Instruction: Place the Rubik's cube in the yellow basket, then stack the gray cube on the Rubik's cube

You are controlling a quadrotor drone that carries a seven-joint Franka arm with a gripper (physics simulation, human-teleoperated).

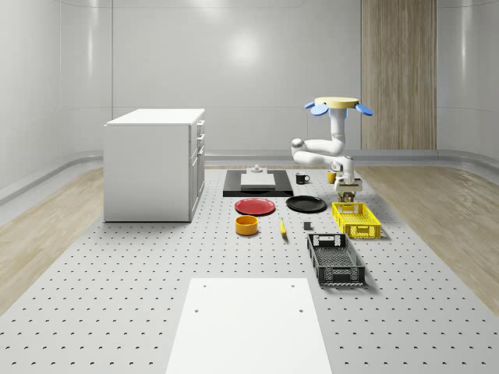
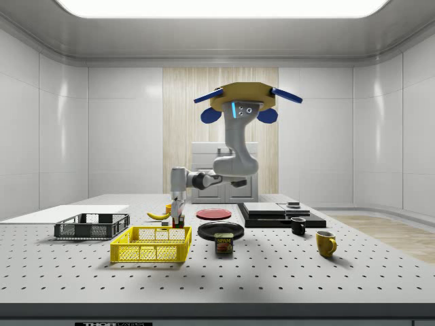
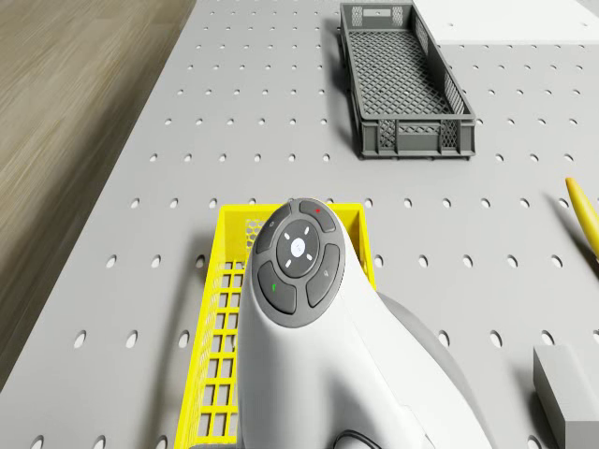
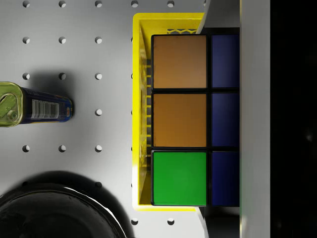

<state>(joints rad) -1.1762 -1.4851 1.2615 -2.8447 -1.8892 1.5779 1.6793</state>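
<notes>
The drone (image 1: 337, 103) hovers above the table's far right part, its arm bent down toward the yellow basket (image 1: 356, 220). My gripper (image 1: 348, 189) is shut on the Rubik's cube (image 2: 179, 220), which hangs just above the rim of the yellow basket (image 2: 151, 244) at the end nearest the black plate. In the wrist view the Rubik's cube (image 4: 181, 119) shows orange, green and blue tiles over the yellow basket's rim (image 4: 140, 99), with one finger (image 4: 255, 99) against its side. The small gray cube (image 1: 308, 227) lies on the table between the banana and the basket; the gray cube (image 3: 566, 383) stands apart from the arm.
A dark crate (image 1: 335, 259) lies nearer the front than the basket. A black plate (image 1: 306, 204), red plate (image 1: 255, 206), orange bowl (image 1: 246, 225) and banana (image 1: 282, 227) lie to the whole-scene view's left of it. A Spam can (image 2: 224, 243) stands beside the basket. Two mugs stand farther back, and a white cabinet (image 1: 154, 164).
</notes>
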